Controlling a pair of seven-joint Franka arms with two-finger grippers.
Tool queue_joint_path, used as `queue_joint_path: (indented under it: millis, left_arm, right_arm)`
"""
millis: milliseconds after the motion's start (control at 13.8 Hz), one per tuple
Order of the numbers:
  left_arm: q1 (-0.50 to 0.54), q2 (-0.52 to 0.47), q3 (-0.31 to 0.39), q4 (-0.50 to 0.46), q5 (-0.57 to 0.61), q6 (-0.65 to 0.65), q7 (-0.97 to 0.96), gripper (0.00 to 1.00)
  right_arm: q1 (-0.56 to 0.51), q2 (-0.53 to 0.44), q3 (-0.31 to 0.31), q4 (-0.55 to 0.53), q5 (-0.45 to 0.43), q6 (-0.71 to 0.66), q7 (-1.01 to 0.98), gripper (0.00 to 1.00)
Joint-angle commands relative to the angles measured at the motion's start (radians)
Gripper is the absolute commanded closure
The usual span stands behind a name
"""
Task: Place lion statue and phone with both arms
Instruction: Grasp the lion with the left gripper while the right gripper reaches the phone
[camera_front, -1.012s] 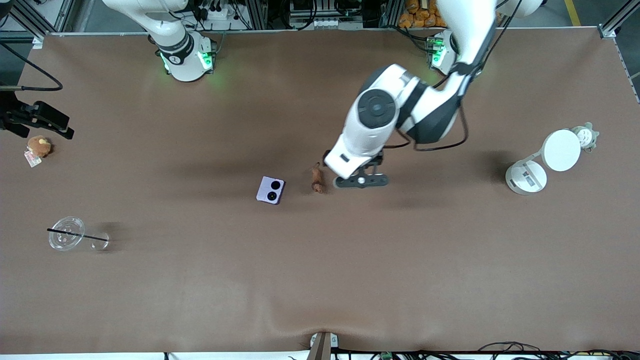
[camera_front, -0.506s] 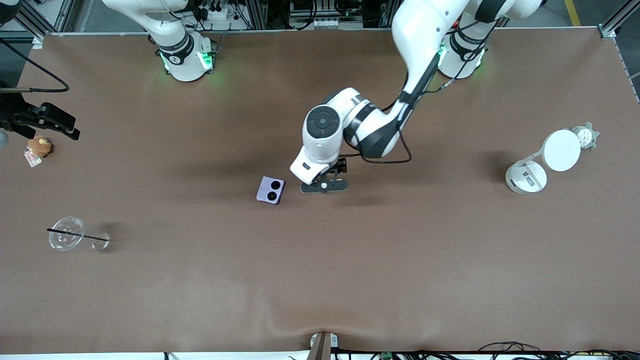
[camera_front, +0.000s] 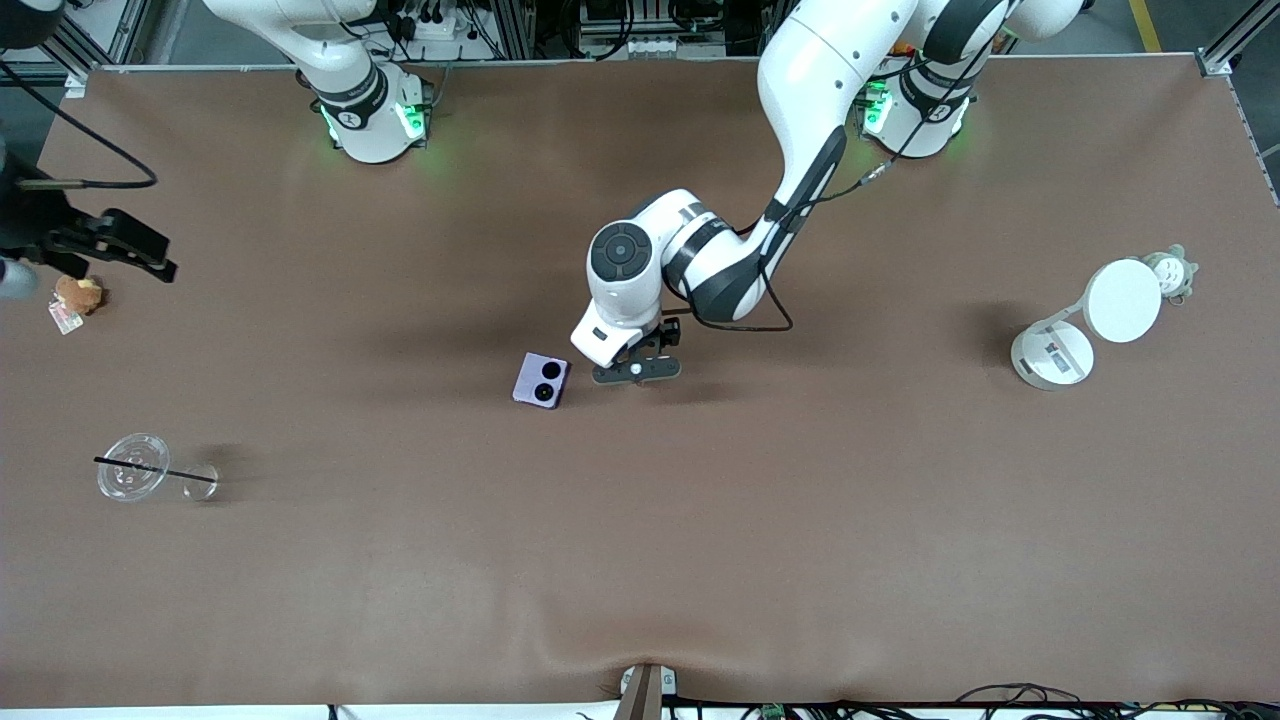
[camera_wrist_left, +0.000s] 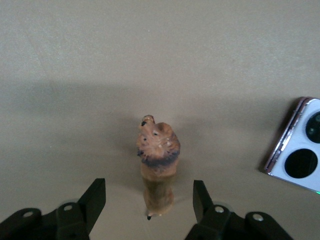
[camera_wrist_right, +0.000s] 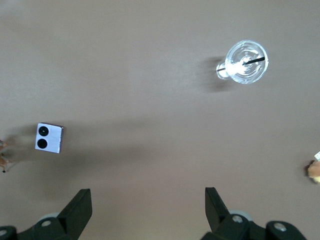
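The lion statue (camera_wrist_left: 157, 167), small and reddish-brown with a darker mane, rests on the brown table. In the front view my left arm hides it. My left gripper (camera_wrist_left: 149, 200) is open just above it, with one finger (camera_wrist_left: 95, 197) on each side and neither touching. In the front view this gripper (camera_front: 637, 371) is beside the phone (camera_front: 541, 380), on the side toward the left arm's end. The pale lavender phone also shows in the left wrist view (camera_wrist_left: 300, 145) and the right wrist view (camera_wrist_right: 48, 138). My right gripper (camera_front: 140, 255) hangs open and empty, high over the right arm's end of the table (camera_wrist_right: 147, 207).
A clear cup with a black straw (camera_front: 133, 480) and a brown plush with a tag (camera_front: 78, 293) sit at the right arm's end. A white desk lamp (camera_front: 1085, 320) and a grey-white plush (camera_front: 1172, 272) stand at the left arm's end.
My left arm has swung toward the right arm's end and come down over the lion statue, now hiding it in the front view. My right gripper has drifted slightly.
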Motion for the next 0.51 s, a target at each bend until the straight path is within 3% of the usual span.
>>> queue_joint_path:
  millis: [0, 217, 289, 434]
  left_arm:
    - [-0.013, 0.023, 0.007, 0.009, 0.02, 0.031, -0.039, 0.37]
    - [-0.015, 0.032, 0.007, 0.009, 0.02, 0.05, -0.04, 0.4]
    - [-0.013, 0.033, 0.007, 0.009, 0.021, 0.051, -0.04, 0.51]
    - [-0.009, 0.022, 0.007, 0.006, 0.029, 0.05, -0.026, 1.0]
  right_arm:
    - [0.05, 0.026, -0.004, 0.002, 0.013, 0.024, 0.096, 0.0]
    - [0.12, 0.068, -0.004, 0.002, 0.013, 0.056, 0.234, 0.0]
    - [0.14, 0.086, -0.004, 0.002, 0.013, 0.068, 0.283, 0.0]
    - [0.177, 0.111, -0.004, -0.041, 0.013, 0.14, 0.339, 0.0]
